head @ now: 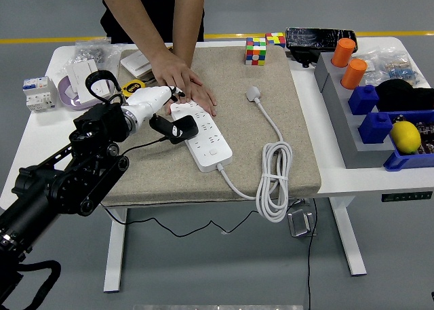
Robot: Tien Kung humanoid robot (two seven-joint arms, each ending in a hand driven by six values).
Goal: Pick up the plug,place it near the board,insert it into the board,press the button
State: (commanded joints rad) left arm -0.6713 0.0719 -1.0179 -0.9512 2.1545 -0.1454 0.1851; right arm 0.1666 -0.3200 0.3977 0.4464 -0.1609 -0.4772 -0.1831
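The robot's left hand (161, 105) rests nearly sideways on the black plug (182, 129), apparently gripping it as it sits in the white board (203, 135) a person's hand (182, 79) steadies; insertion looks nearly done, the button (213, 151) unpressed.

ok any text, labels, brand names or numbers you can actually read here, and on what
None can be read.
Power strip: faint marks by its sockets, too small to read.
White device at the table's left edge: print blurred.
Packets at the far right: print too small.
Black case at the far edge: no legible label.
Black plug, Rubik's cubes, blue bins: no text visible.
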